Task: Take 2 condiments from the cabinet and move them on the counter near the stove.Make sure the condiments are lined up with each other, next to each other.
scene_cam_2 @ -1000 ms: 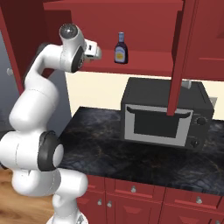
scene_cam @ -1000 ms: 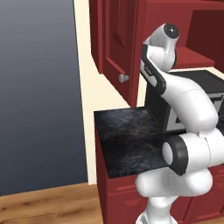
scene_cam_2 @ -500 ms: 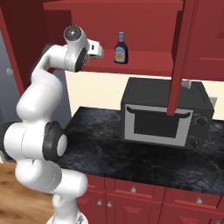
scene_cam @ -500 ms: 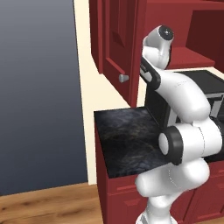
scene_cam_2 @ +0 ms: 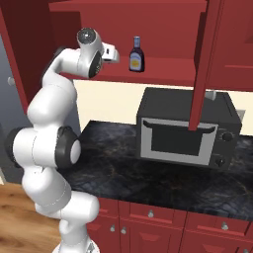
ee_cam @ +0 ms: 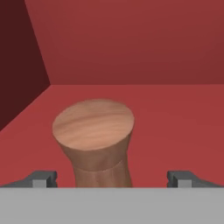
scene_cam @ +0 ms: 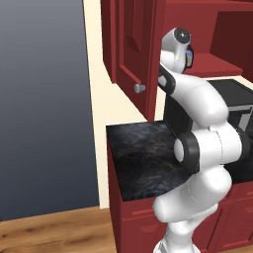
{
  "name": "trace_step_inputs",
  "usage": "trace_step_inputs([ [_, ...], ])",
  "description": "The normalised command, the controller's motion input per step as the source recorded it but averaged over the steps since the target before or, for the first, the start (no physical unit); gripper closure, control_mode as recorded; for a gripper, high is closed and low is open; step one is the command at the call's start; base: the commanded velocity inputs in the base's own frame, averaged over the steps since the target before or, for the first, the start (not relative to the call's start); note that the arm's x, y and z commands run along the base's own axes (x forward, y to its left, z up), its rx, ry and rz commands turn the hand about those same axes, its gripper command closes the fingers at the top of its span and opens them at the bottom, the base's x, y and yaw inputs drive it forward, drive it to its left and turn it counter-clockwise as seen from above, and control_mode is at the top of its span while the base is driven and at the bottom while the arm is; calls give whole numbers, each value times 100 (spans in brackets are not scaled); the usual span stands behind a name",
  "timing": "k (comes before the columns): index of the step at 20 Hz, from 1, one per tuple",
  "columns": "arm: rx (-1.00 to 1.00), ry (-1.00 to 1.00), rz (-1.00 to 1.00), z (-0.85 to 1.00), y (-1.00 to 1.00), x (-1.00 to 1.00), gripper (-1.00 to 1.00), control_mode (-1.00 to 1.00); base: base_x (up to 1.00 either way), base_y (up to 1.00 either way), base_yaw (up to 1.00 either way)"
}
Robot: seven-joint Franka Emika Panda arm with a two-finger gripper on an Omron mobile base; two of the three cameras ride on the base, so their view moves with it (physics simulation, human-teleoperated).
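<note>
A terracotta-brown shaker (ee_cam: 94, 131) stands upright on the red shelf (ee_cam: 175, 113) of the cabinet, close in front of the hand. My gripper (ee_cam: 113, 178) is open, with one fingertip (ee_cam: 41, 178) on each side of the shaker's base and a gap to both. In the right base view the gripper (scene_cam_2: 114, 54) reaches in at shelf height. The dark purple bottle (scene_cam_2: 137, 54) with a yellow label stands just right of it. The black counter (scene_cam_2: 123, 163) lies below. The stove is out of view.
A black microwave (scene_cam_2: 185, 128) sits on the counter under the shelf. An open cabinet door (scene_cam: 131, 44) with a silver knob (scene_cam: 140, 88) hangs left of the arm. Another red door edge (scene_cam_2: 202, 64) hangs in front of the microwave. The cabinet's side wall (ee_cam: 22, 65) is close by.
The arm has drawn itself up and the hand has edged a little further toward the shelf. The purple bottle has not moved. The jaws stay open.
</note>
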Motion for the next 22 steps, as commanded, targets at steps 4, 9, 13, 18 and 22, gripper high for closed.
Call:
trace_step_inputs([
  [4, 0, 0, 0, 0, 0, 16, -100, -100, 0, 0, 0],
  [9, 0, 0, 0, 0, 0, 7, 100, -100, 0, 0, 0],
  [13, 0, 0, 0, 0, 0, 0, 100, -100, 0, 0, 0],
  [18, 0, 0, 0, 0, 0, -2, 100, -100, 0, 0, 0],
  [22, 0, -4, 0, 0, 0, -50, 100, -100, 0, 0, 0],
])
